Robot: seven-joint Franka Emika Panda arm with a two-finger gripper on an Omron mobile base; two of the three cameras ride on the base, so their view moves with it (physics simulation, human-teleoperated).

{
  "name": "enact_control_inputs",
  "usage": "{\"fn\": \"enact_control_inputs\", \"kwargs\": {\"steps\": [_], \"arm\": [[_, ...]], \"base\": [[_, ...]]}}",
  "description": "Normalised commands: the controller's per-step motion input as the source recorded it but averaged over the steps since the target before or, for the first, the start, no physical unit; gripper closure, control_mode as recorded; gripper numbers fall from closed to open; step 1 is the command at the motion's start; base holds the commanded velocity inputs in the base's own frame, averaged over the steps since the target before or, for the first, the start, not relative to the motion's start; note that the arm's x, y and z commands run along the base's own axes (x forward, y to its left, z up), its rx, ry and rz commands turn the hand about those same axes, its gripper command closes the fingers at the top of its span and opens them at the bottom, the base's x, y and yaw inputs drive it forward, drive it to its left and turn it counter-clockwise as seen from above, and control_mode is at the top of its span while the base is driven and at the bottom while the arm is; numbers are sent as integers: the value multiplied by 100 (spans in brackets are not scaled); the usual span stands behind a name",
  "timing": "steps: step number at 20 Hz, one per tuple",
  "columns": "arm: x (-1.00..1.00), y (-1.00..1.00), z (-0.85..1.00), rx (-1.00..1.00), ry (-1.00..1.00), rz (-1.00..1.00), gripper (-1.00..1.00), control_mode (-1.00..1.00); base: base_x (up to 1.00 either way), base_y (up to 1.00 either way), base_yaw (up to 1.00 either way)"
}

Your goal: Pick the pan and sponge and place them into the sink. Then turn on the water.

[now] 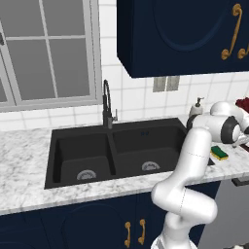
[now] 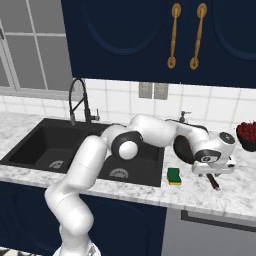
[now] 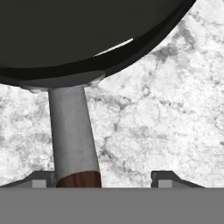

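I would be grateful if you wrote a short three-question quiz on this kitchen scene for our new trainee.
1. True or false: the round black frying pan already lies in the matte-black double-basin sink.
2. Where does the small green-topped sponge sit? A) in the left basin B) on the marble counter right of the sink C) on the windowsill
3. In the hand view, what lies between the gripper fingers?

Key:
1. False; the pan rests on the counter, and both basins hold nothing but their drains.
2. B
3. The pan's silver and reddish-brown handle, close to one finger, with the fingers apart and not closed on it.
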Motion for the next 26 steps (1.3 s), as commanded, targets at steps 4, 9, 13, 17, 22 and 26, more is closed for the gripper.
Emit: {"fn": "enact_control_inputs", "kwargs": {"steps": [4, 9, 13, 17, 22, 26], "arm": [[6, -7, -28, 0, 0, 15, -100, -100], [8, 22, -39, 0, 0, 13, 100, -100], [1, 43, -22, 1, 0, 4, 100, -100], [1, 10, -2, 3, -1, -2, 100, -100], [-5, 8, 43, 5, -12, -2, 100, -100], [-41, 53, 90, 14, -17, 0, 100, -100]], "base": [[0, 0, 0], [0, 0, 0], [0, 0, 0], [0, 0, 0], [0, 0, 0], [0, 0, 0]]}}
